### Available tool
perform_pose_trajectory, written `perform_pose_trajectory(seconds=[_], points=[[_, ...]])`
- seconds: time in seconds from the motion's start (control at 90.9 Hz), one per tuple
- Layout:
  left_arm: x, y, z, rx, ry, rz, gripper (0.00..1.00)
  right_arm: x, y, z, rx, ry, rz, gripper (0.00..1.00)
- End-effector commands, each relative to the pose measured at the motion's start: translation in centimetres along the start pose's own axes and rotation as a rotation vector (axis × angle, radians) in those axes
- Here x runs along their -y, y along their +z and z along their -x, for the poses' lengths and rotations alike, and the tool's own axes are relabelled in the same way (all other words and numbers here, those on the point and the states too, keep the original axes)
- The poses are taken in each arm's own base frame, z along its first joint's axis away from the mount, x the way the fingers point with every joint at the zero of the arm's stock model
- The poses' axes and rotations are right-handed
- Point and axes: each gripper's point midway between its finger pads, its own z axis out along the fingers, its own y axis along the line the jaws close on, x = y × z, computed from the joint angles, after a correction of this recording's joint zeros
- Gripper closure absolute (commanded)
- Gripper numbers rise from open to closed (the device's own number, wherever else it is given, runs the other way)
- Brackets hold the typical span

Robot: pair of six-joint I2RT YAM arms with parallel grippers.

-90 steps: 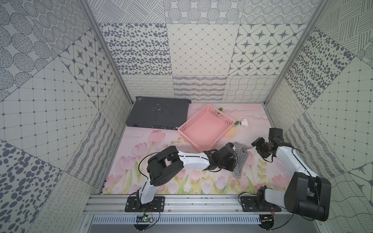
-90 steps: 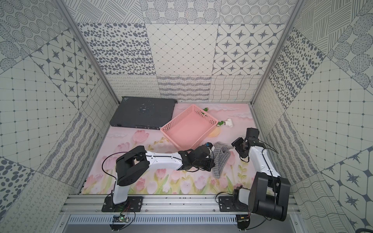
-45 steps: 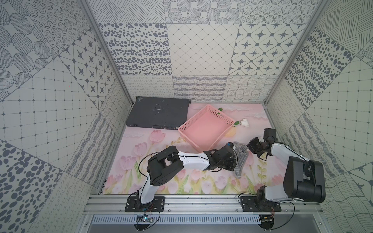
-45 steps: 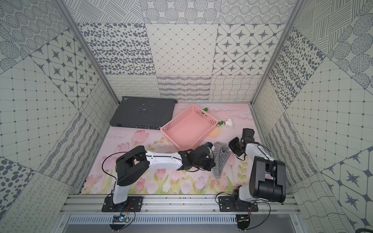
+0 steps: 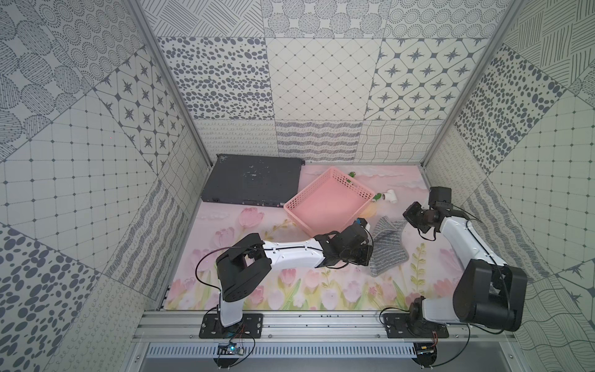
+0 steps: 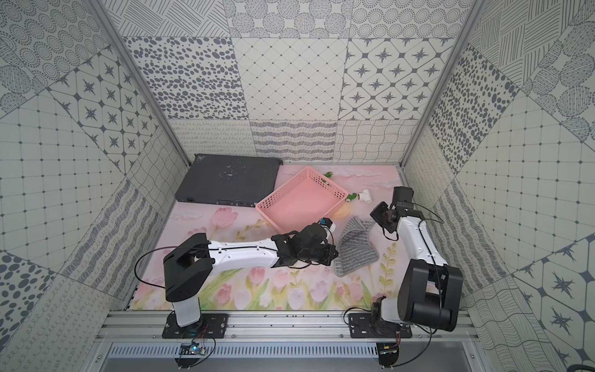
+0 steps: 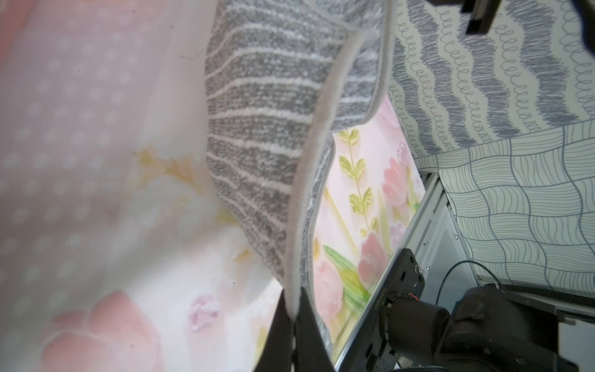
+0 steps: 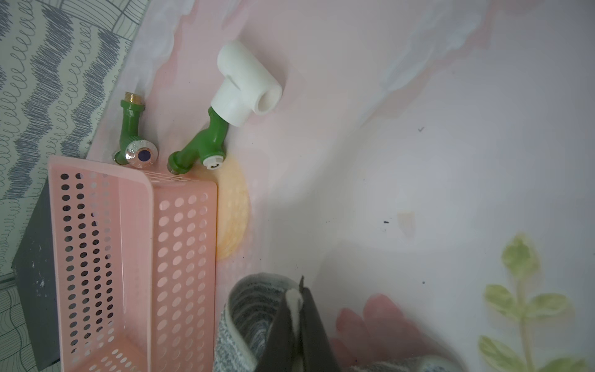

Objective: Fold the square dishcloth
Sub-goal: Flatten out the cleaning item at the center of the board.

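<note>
The square dishcloth (image 5: 388,249), grey with thin pale stripes, lies rumpled and partly doubled over on the floral mat, in front of the pink basket in both top views. My left gripper (image 7: 293,302) is shut on its pale hem, and the cloth (image 7: 264,128) rises away from the jaws. In a top view this gripper (image 6: 333,254) sits at the cloth's (image 6: 354,249) left edge. My right gripper (image 8: 297,296) is shut on the hem at the far corner, where the cloth (image 8: 251,309) curls up. From above, the right gripper (image 5: 406,220) sits at that far right corner.
A pink perforated basket (image 5: 360,188) stands tilted just behind the cloth, close to the left wrist. A dark grey flat box (image 5: 254,180) lies at the back left. A green tap with a white fitting (image 8: 244,87) and a second green tap (image 8: 132,128) lie behind the basket.
My right gripper has closed from open onto the cloth's far corner, and the right arm has shifted its pose. The left arm has kept its hold and risen a little.
</note>
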Motion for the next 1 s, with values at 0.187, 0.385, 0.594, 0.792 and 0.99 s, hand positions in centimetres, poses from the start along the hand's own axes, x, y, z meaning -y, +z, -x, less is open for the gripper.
perform_pose_trajectory(seconds=[0.187, 0.385, 0.594, 0.792, 0.99], points=[[-3.2, 0.6, -0.9, -0.057, -0.080, 0.048, 1.00, 0.2, -1.2, 2.2, 0.004, -0.176, -0.114, 0.87], [-4.7, 2.6, -2.1, -0.098, -0.109, 0.068, 0.89, 1.0, 1.5, 2.9, -0.042, -0.193, -0.171, 0.88], [-5.6, 2.3, -1.7, -0.052, -0.085, 0.104, 0.61, 1.0, 4.1, 2.9, -0.063, -0.242, -0.213, 0.85], [-3.7, 0.5, 1.2, 0.035, 0.029, 0.090, 0.48, 0.5, 5.2, 3.9, -0.037, -0.275, -0.251, 0.78], [-1.1, -0.6, 4.2, 0.069, 0.174, 0.070, 0.03, -0.2, 6.2, 5.0, -0.026, -0.287, -0.242, 0.73]])
